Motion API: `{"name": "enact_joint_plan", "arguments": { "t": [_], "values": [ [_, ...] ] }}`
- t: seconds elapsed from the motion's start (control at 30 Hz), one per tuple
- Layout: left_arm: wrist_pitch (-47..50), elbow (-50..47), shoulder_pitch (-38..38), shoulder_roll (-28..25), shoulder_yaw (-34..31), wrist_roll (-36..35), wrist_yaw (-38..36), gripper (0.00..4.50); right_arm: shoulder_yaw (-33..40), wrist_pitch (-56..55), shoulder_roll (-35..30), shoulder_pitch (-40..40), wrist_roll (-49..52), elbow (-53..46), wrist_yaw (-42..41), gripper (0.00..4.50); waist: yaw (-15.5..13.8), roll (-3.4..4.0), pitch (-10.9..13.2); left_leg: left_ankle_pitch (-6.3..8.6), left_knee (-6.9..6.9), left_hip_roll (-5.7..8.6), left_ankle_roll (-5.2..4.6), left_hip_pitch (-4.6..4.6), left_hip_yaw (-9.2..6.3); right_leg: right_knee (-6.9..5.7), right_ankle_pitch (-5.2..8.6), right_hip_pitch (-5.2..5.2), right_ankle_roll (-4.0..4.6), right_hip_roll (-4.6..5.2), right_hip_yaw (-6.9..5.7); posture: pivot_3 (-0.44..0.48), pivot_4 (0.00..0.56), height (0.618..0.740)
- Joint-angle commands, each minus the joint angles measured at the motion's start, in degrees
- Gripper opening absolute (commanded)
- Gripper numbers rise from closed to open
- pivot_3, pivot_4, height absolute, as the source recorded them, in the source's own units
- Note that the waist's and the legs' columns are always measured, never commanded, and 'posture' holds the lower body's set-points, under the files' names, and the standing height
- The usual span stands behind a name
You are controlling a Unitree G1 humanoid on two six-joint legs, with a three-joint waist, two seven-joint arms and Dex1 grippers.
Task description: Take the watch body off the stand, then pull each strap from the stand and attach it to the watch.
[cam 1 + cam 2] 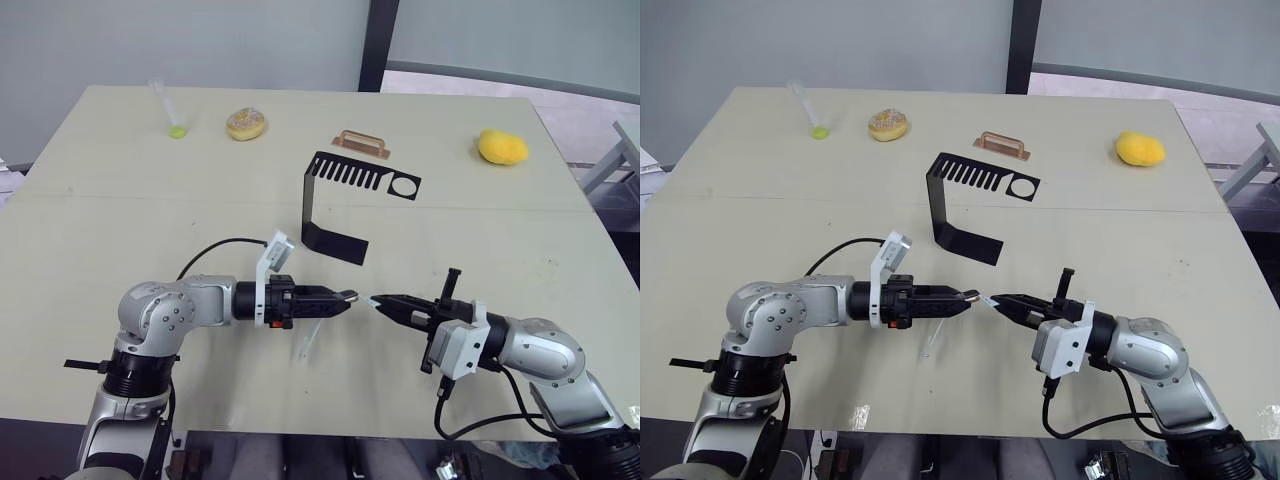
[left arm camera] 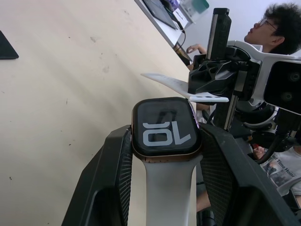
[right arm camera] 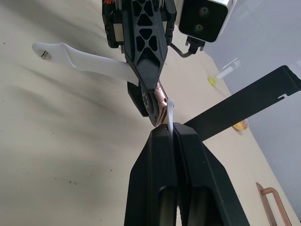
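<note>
My left gripper point(image 1: 343, 298) is shut on the watch body point(image 2: 163, 127), a copper-coloured case whose dark screen shows white digits. One white strap point(image 2: 169, 193) is joined to the case and hangs down toward the table point(image 1: 305, 340). My right gripper point(image 1: 380, 301) faces it from the right, shut on the second white strap point(image 2: 183, 87). That strap's free end point(image 3: 170, 113) sits right at the edge of the watch body point(image 3: 160, 101); I cannot tell if they touch. The black stand point(image 1: 340, 200) rests behind both grippers with nothing on its slotted arm.
Along the far side of the table lie a tube with a green tip point(image 1: 170, 110), a glazed bun point(image 1: 246, 124), a copper-coloured handle piece point(image 1: 362, 143) and a yellow lemon-like object point(image 1: 502, 147). A person point(image 2: 282, 23) sits beyond the table's edge.
</note>
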State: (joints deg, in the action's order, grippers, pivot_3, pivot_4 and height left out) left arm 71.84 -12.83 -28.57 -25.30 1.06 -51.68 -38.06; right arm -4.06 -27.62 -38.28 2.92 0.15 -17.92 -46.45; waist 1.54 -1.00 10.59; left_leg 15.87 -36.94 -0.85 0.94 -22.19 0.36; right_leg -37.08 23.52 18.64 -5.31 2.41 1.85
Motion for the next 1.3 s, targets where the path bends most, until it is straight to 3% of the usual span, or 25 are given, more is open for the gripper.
{"name": "enact_joint_plan", "arguments": {
  "t": [0.03, 1.3],
  "values": [
    [0.1, -2.0, -0.1, 0.4, -0.7, -1.4, 0.0, 1.57, 0.6, -0.9, -0.1, -0.2, 0.7, -1.5, 1.2, 0.0, 0.0, 0.0, 0.0, 0.0, 0.0, 0.0, 0.0, 0.0, 0.0, 0.0, 0.0, 0.0, 0.0, 0.0, 0.0, 0.0, 0.15, 0.74],
    [0.3, -2.2, 0.1, 0.6, -0.6, -1.6, 0.2, 1.57, 0.8, -0.8, -0.5, -0.8, 1.0, -1.5, 1.0, 0.0, 0.0, 0.0, 0.0, 0.0, 0.0, 0.0, 0.0, 0.0, 0.0, 0.0, 0.0, 0.0, 0.0, 0.0, 0.0, 0.0, 0.15, 0.74]
  ]
}}
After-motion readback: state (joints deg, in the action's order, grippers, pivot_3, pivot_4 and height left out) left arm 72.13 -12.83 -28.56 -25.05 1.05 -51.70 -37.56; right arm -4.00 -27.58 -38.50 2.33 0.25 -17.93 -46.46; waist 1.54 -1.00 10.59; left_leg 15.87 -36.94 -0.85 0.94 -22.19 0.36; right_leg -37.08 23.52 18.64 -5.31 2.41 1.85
